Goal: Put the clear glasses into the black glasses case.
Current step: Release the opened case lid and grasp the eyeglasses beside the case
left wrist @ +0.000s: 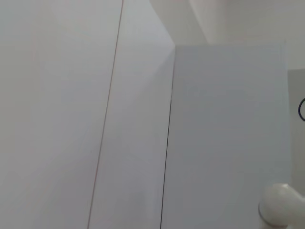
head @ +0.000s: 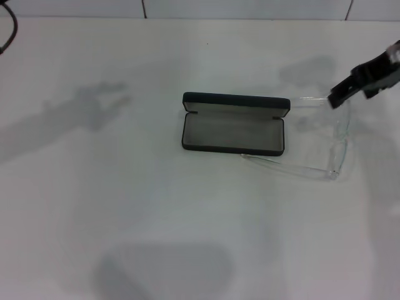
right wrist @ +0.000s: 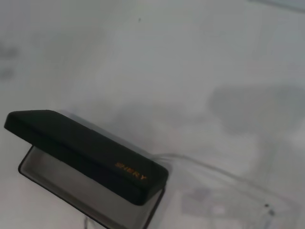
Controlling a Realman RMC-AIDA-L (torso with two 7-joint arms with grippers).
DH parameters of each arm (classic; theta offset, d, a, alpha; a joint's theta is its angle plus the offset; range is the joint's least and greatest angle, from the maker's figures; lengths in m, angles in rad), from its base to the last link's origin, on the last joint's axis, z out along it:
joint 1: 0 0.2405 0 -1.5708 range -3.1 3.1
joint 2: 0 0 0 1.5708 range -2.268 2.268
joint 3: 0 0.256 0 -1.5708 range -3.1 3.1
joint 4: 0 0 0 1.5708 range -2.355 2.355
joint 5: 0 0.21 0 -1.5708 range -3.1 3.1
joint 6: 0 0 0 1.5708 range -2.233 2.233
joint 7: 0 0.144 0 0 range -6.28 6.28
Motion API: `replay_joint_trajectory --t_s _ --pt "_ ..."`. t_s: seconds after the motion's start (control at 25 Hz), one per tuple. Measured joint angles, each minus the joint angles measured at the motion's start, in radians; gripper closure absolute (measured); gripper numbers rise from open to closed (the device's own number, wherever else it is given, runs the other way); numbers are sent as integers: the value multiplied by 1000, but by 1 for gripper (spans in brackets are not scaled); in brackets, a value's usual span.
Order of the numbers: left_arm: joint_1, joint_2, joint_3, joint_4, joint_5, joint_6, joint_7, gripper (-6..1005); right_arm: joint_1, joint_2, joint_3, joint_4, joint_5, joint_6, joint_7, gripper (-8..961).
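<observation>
The black glasses case (head: 232, 132) lies open at the table's middle, lid raised at the back and grey lining bare. The right wrist view shows its lid (right wrist: 86, 151) with orange lettering. The clear glasses (head: 341, 145) are just right of the case, with one thin arm reaching toward the lid and the other toward the case's front right corner. My right gripper (head: 334, 98) is at the far corner of the frame, above the table, and is open. The right wrist view shows a clear arm (right wrist: 200, 164) beside the case. My left gripper is out of view.
White table (head: 156, 219) all around, with its far edge meeting a tiled wall. A dark cable (head: 7, 31) hangs at the far left corner. Arm shadows fall on the left of the table. The left wrist view shows white panels (left wrist: 224, 133).
</observation>
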Motion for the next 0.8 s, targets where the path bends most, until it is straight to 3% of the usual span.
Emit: replay_joint_trajectory --t_s 0.16,0.32,0.8 --pt "-4 34 10 -59 -45 9 18 654 48 -1 27 126 0 50 0 213" --pt "0 30 6 -93 -64 10 59 658 61 -1 45 173 0 50 -1 220" --pt "-51 16 12 -155 -56 8 114 667 -25 -3 61 202 -4 51 -1 241"
